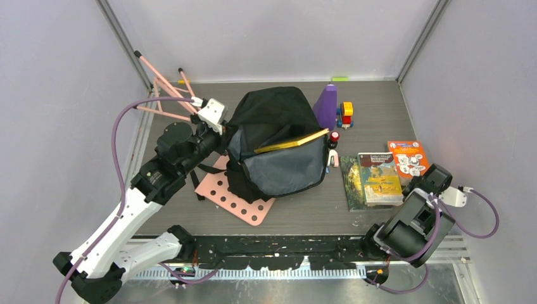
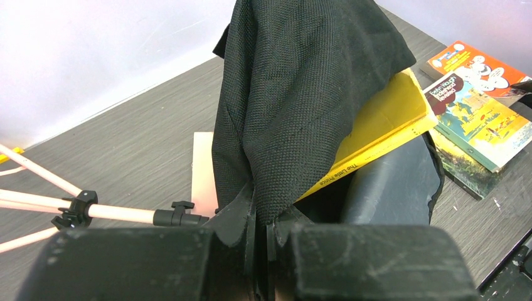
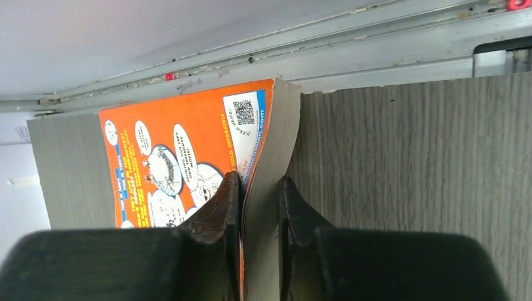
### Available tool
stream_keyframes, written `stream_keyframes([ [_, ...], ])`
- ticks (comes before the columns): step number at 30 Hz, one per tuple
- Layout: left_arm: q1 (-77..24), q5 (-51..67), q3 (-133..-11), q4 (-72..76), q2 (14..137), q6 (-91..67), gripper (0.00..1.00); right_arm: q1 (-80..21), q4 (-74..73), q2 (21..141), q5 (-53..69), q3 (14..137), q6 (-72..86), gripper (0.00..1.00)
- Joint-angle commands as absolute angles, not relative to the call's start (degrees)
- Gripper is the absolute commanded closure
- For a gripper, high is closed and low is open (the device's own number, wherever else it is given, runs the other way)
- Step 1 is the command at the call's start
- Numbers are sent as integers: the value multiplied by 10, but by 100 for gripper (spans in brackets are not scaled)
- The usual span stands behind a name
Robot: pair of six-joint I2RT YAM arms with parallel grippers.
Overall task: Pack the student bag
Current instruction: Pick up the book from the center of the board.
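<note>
Grip depth is mattering most: the right gripper (image 3: 258,183) is clamping the orange cartoon-covered paperback book (image 3: 182,150) between its jaws. The left gripper (image 2: 263,216) is pinching shut on the large black fabric student bag (image 2: 301,81), which is rising just beyond its fingers, mouth open. Lifting level, then entering corner-first beside the thin yellow book (image 2: 383,119), should be avoiding snags.

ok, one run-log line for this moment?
left gripper: shut on student bag flap, held up | right gripper: shut on orange book edge | yellow book: sticking out of bag
</note>
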State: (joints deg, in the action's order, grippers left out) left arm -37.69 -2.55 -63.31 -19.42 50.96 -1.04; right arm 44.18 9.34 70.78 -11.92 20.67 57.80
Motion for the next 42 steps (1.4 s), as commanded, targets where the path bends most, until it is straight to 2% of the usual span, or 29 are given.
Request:
stream_keyframes([
  [1,-377,-40,-635,-160,491,-3,100,439,57,678,-97,211,526,97],
  [6,-378,-41,-635,-157,487,-3,100,439,-47,542,-116,256,455,99],
  [10,-378,-35,-635,-158,489,-3,100,438,-149,493,-111,351,379,99],
  [19,-378,-32,-637,-161,497,-5,100,420,-353,562,-27,637,244,99],
  [24,-378,-30,-642,-165,502,-8,100,278,-486,619,-72,782,193,99],
  [29,-377,-33,-641,-165,506,-8,100,74,-625,707,-223,881,179,99],
  [32,-378,-34,-641,-167,508,-9,100,-10,-698,756,-286,942,189,99],
  [36,-378,-36,-642,-167,506,-7,100,-152,-797,798,-346,976,223,99],
  [42,-377,-36,-641,-166,505,-8,100,-277,-868,814,-373,955,314,99],
])
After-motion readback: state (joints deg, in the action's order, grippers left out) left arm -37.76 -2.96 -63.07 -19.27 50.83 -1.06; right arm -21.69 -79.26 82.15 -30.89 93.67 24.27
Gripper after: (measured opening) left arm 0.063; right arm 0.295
